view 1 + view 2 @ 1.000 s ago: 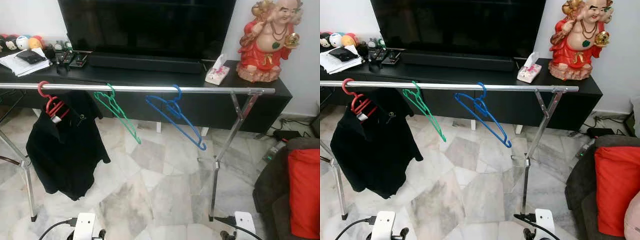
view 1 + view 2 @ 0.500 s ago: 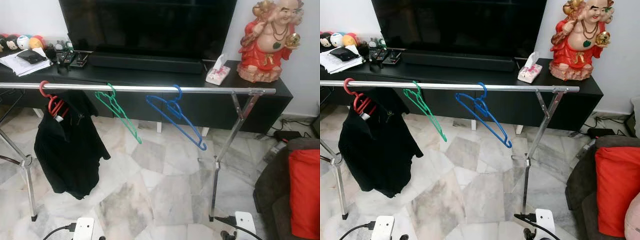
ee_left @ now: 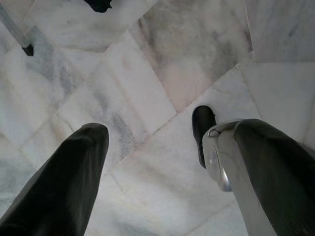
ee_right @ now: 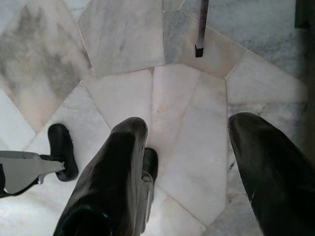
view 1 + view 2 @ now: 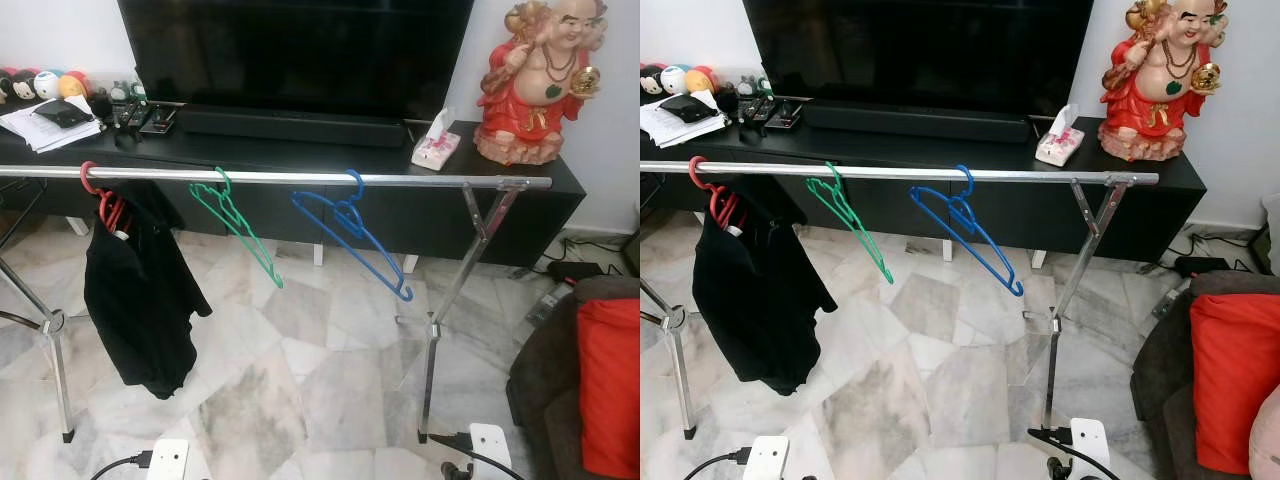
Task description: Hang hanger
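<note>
The red hanger [image 5: 98,195] with the black garment [image 5: 140,295] hangs on the rail [image 5: 300,178], so the hanging looks done. Both tools, left [image 3: 162,162] and right [image 4: 189,162], point at the floor [image 5: 320,370] with fingers apart and empty. The next move probably calls for stepping away.

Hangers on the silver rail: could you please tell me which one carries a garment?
The red plastic hanger at the rail's left end holds a black garment; the green hanger and blue hanger hang bare.

You face a rail [image 5: 300,178] running left to right, with a garment [image 5: 140,290] hanging at its left end, one hanger [image 5: 236,224] next to it and another hanger [image 5: 352,230] near the middle. Behind the rail stands a table [image 5: 520,165] carrying a television [image 5: 295,55], with a statue [image 5: 535,80] at its right end and a tissue box [image 5: 433,148] beside the statue. A sofa [image 5: 590,390] sits on your right.
</note>
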Robot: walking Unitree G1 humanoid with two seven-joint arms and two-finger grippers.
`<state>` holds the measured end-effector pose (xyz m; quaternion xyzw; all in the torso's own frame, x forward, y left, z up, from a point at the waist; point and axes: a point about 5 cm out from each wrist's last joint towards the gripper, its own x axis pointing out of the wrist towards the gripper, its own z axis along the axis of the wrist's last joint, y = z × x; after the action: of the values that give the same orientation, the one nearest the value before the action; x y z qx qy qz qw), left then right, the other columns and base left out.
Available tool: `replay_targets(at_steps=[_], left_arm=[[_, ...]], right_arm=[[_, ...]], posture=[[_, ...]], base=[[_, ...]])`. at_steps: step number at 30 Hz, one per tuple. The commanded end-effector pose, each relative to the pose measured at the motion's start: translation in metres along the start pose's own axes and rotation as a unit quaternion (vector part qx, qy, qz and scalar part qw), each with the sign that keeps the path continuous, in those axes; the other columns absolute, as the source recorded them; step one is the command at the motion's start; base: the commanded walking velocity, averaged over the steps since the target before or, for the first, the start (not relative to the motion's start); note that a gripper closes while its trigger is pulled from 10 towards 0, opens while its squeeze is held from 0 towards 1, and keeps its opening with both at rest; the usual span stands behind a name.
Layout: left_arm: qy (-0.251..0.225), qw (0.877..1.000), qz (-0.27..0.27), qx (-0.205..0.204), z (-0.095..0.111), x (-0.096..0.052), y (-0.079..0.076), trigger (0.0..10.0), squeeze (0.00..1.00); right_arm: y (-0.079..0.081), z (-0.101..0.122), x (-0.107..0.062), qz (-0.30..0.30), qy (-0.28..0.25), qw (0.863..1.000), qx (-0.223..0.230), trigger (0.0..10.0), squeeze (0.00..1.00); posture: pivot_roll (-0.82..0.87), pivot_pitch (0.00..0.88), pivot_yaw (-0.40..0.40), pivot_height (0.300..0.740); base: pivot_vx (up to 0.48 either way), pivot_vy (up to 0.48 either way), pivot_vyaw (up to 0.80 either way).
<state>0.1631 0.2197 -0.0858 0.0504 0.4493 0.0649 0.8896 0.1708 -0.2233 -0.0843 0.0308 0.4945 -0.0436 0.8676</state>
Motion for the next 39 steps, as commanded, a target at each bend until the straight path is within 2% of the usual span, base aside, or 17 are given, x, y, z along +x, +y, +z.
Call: replay_targets(at_steps=[1,9,10,17,22,27,39], left_arm=[[0.009,1.0,-0.002,-0.005,-0.0029,-0.0003,-0.0012,10.0,0.0],[0.007,1.0,-0.003,0.004,-0.0031,-0.0005,-0.0011,10.0,0.0],[0.009,1.0,-0.001,-0.006,-0.0041,-0.0007,-0.0012,10.0,0.0],[0.007,1.0,-0.003,-0.006,-0.0039,-0.0008,-0.0013,10.0,0.0],[0.013,1.0,-0.004,-0.003,-0.0046,-0.0007,-0.001,10.0,0.0],[0.01,1.0,-0.005,-0.002,-0.0041,-0.0007,-0.0011,10.0,0.0],[0.006,1.0,-0.006,0.002,-0.0032,-0.0006,-0.001,10.0,0.0]], right_arm=[[-0.0029,-0.0049,-0.0009,-0.005,0.009,1.0,0.0,10.0,0.0],[-0.003,-0.0056,-0.0011,-0.003,0.01,1.0,-0.003,10.0,0.0],[-0.0031,-0.0058,-0.0011,-0.003,0.011,1.0,-0.004,10.0,0.0],[-0.003,-0.006,-0.0011,-0.001,0.012,1.0,-0.006,10.0,0.0],[-0.003,-0.006,-0.0011,0.0,0.012,1.0,-0.007,10.0,0.0],[-0.003,-0.006,-0.0011,0.0,0.013,1.0,-0.008,10.0,0.0],[-0.0031,-0.0059,-0.0011,0.0,0.013,1.0,-0.008,10.0,0.0]], posture=[[-0.04,0.0,-0.02,0.74],[-0.04,0.0,-0.019,0.74],[-0.04,0.0,-0.019,0.74],[-0.04,0.0,-0.019,0.74],[-0.04,0.0,-0.018,0.74],[-0.04,0.0,-0.018,0.74],[-0.04,0.0,-0.019,0.74]], base=[[0.0,0.0,-0.68],[0.0,0.0,-0.67],[0.0,0.0,-0.66],[0.0,0.401,-0.64],[0.0,0.058,-0.63],[0.0,0.48,-0.62],[0.0,0.0,-0.62]])
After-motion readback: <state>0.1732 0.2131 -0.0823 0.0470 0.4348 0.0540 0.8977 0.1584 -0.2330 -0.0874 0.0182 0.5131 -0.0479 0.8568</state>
